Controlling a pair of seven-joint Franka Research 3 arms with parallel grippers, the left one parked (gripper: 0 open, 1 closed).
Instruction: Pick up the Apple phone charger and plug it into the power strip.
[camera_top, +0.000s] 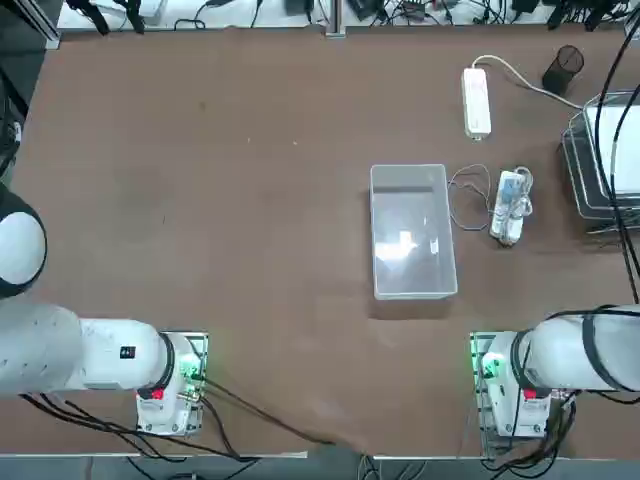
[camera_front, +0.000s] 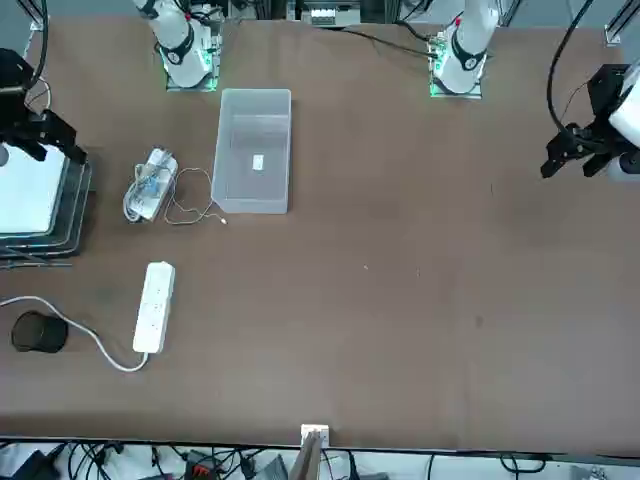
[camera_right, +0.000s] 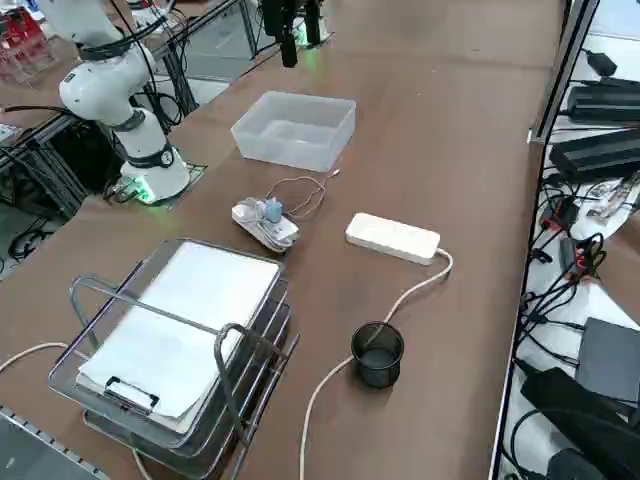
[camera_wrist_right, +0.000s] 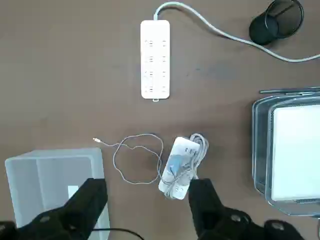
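Note:
The power strip (camera_top: 477, 101) is a long white socket bar lying flat at the far right of the table, and its thick cord (camera_wrist_right: 210, 25) trails off its far end. Nearer me lies a second white strip with a bundled cord (camera_top: 509, 206). The Apple phone charger (camera_wrist_right: 176, 163) shows as a small pale block on top of that bundle, with its thin white cable (camera_wrist_right: 135, 160) looping beside it toward the bin. My right gripper (camera_wrist_right: 147, 200) hangs high above this area, open and holding nothing. It also shows at the left edge of the front view (camera_front: 40, 130).
A clear plastic bin (camera_top: 408, 170) stands left of the charger with a small white piece inside. A wire tray (camera_top: 575, 150) holding a white clipboard sits at the table's right edge. A black mesh cup (camera_top: 563, 68) stands beyond it, beside the power strip's cord.

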